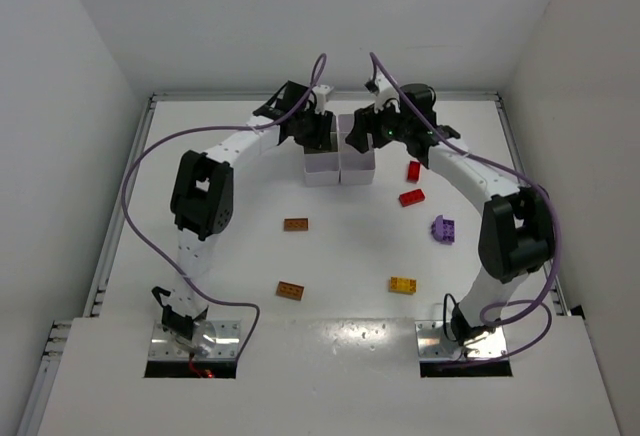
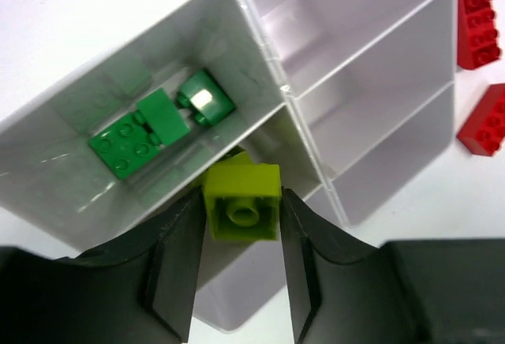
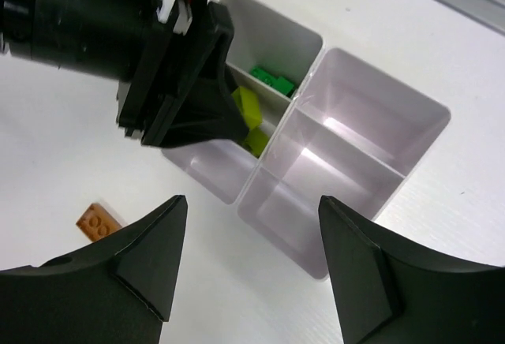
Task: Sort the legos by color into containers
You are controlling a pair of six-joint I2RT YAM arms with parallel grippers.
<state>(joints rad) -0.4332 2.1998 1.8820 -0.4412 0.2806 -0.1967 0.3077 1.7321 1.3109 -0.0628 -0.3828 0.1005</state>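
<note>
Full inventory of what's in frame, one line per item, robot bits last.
table: 1, white, under everything
tray: 1, white, six cells, far centre of table
green bricks: about 3, in one end cell of the tray
lime brick: 1, being released over the tray
second lime piece: seemingly 1, in the cell below it
red bricks: 2, on table right of tray
purple brick: 1, on table, right side
orange-brown bricks: 2, on table, left of centre
yellow brick: 1, on table, near right
left tool: opening around lime brick
right tool: open, empty, above tray
</note>
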